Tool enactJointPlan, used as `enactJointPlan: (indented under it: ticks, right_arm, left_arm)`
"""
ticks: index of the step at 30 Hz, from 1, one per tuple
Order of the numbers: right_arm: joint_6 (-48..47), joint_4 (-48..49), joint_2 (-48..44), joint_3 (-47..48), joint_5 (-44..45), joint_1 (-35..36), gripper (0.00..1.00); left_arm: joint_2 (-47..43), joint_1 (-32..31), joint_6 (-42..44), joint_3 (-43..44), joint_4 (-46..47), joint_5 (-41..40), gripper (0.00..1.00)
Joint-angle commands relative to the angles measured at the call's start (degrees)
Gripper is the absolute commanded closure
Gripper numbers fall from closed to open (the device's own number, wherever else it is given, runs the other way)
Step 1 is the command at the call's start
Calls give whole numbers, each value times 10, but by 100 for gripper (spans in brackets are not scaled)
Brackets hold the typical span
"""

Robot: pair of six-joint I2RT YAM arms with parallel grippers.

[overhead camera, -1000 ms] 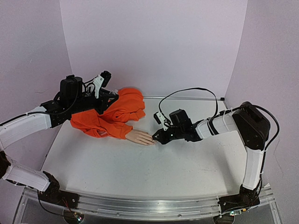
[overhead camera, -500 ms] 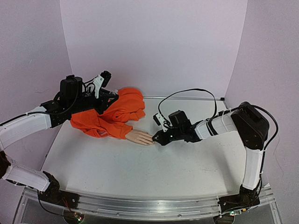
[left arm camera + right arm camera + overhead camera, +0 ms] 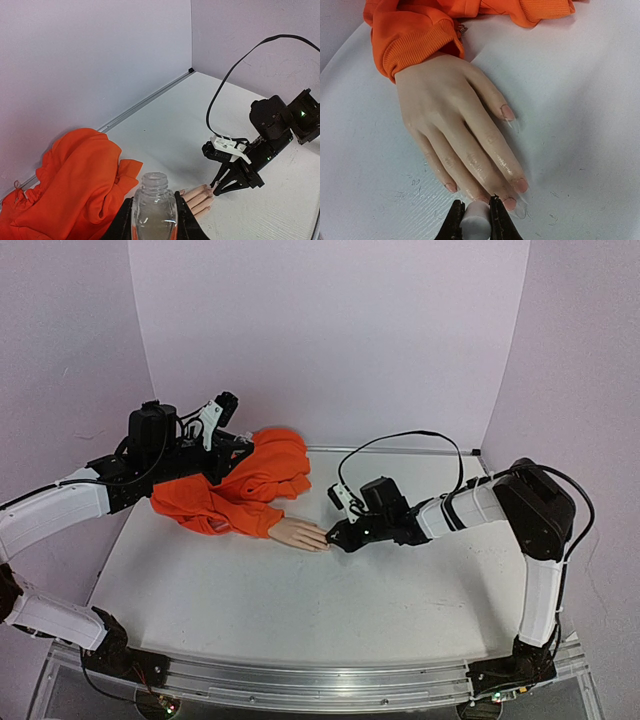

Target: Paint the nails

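From above, the mannequin hand lies flat on the white table, poking out of the orange sleeve, with the right gripper at its fingertips. In the left wrist view, the left gripper clamps a small clear bottle, uncapped and upright. In the right wrist view, the right gripper pinches a white applicator stub at the ring fingertip. The nails look pinkish and glossy, but I cannot tell which are coated, so painting seems under way and unfinished.
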Motion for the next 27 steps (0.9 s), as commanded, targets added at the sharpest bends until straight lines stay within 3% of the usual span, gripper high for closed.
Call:
enactJointPlan:
  ticks: [1,27]
  right_arm:
    - [1,0,10,22,0,5,100]
    - [1,-22,1,8,39,5,100]
  left_arm:
    - [-16,1,-6,7,36,8,100]
    - [-16,1,-5,7,35,8,100]
